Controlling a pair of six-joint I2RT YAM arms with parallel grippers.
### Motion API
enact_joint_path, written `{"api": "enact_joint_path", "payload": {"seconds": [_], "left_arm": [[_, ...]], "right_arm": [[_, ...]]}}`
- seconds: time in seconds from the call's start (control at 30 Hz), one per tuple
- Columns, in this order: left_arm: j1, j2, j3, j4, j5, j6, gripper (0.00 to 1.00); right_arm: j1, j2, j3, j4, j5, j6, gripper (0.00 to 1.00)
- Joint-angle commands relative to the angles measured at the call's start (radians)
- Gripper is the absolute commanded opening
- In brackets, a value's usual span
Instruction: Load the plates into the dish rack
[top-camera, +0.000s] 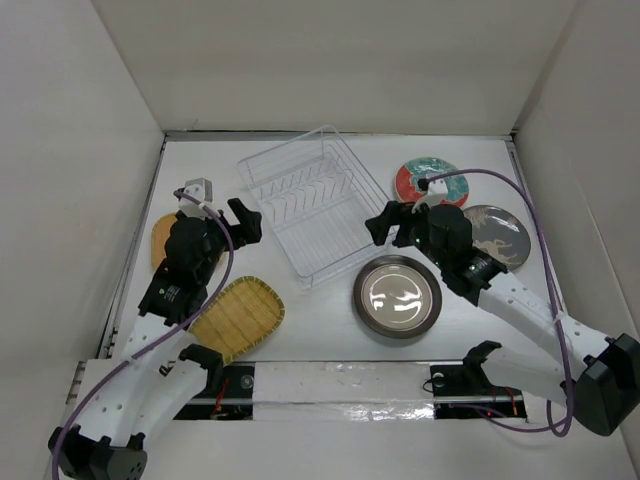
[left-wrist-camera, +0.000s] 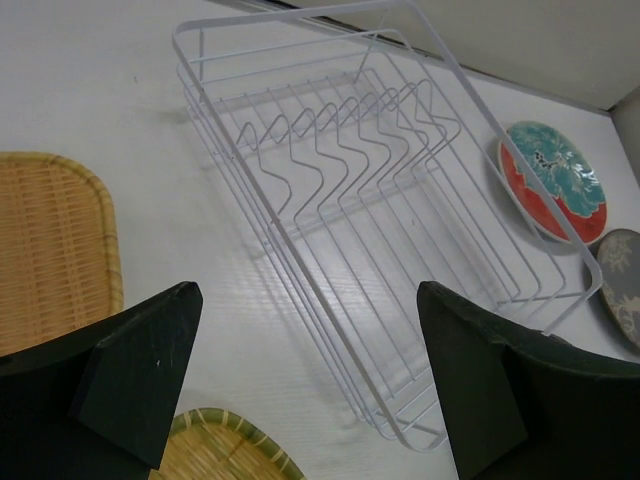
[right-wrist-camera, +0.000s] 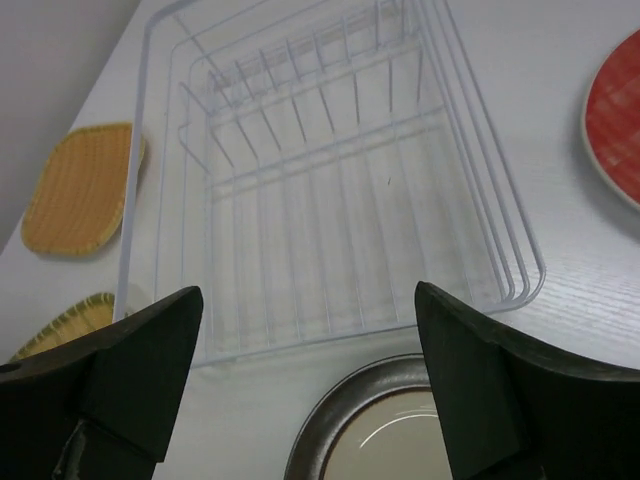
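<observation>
Plates for the dish rack (top-camera: 305, 205) all lie flat on the white bench (top-camera: 330, 335), none of them between the dividers, as we look down from above. The clear rack sits slightly askew at mid-bench, its row of upright prongs running across its far half.

Taking the rack as the centre of the dial, we find the red-and-teal plate (top-camera: 425, 180) near 3 o'clock and the dark grey plate (top-camera: 497, 235) farther out toward 4 o'clock. The shiny metallic plate (top-camera: 397, 296) is between 4 and 5 o'clock, just beside the rack's near corner. The yellow woven plate (top-camera: 240, 317) rests at 7 o'clock, partly under the left arm, and the orange woven plate (top-camera: 163, 240) lies between 8 and 9 o'clock, largely hidden by that arm.

Both arms flank the rack. The left fingers (left-wrist-camera: 140, 370) are spread wide and grip nothing, with the rack's wires showing between them. The right fingers (right-wrist-camera: 140, 370) are likewise spread wide and hold nothing, hovering above the metallic plate's far rim and the rack's near edge.
</observation>
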Motion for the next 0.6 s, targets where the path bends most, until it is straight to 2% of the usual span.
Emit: {"api": "enact_joint_path", "payload": {"seconds": [0.0, 0.1, 0.13, 0.17, 0.2, 0.23, 0.27, 0.3, 0.33, 0.37, 0.4, 0.57], "left_arm": [[-0.007, -0.042, 0.057, 0.047, 0.053, -0.006, 0.87], [-0.007, -0.082, 0.063, 0.074, 0.096, -0.003, 0.80], [-0.007, -0.103, 0.058, 0.097, 0.107, -0.001, 0.78], [-0.007, -0.111, 0.055, 0.105, 0.108, 0.004, 0.75], [-0.007, -0.119, 0.054, 0.113, 0.143, 0.007, 0.66], [-0.007, -0.130, 0.051, 0.122, 0.153, 0.011, 0.61], [-0.007, -0.131, 0.051, 0.122, 0.159, 0.019, 0.54], [-0.007, -0.134, 0.051, 0.120, 0.176, 0.025, 0.33], [-0.007, -0.139, 0.052, 0.114, 0.179, 0.028, 0.24], [-0.007, -0.141, 0.052, 0.108, 0.179, 0.033, 0.06], [-0.007, -0.144, 0.051, 0.093, 0.173, 0.048, 0.00], [-0.007, -0.205, -0.003, 0.077, 0.176, 0.083, 0.00]], "right_arm": [[0.008, -0.067, -0.026, 0.130, -0.096, 0.018, 0.89], [0.018, -0.088, -0.030, 0.127, -0.104, 0.012, 0.60], [0.018, -0.100, -0.030, 0.124, -0.104, 0.011, 0.40], [0.018, -0.107, -0.032, 0.115, -0.104, 0.011, 0.32], [0.018, -0.110, -0.030, 0.109, -0.099, 0.012, 0.25], [0.018, -0.116, -0.027, 0.100, -0.090, 0.015, 0.10], [0.018, -0.122, -0.027, 0.072, -0.069, 0.021, 0.03], [0.005, -0.126, -0.026, 0.058, -0.021, 0.044, 0.00], [-0.005, -0.136, -0.030, 0.048, -0.006, 0.054, 0.00], [-0.021, -0.149, -0.030, 0.026, 0.004, 0.061, 0.00], [-0.037, -0.156, -0.030, 0.015, 0.022, 0.084, 0.00], [-0.192, -0.165, -0.004, -0.086, 0.079, 0.129, 0.00]]}}
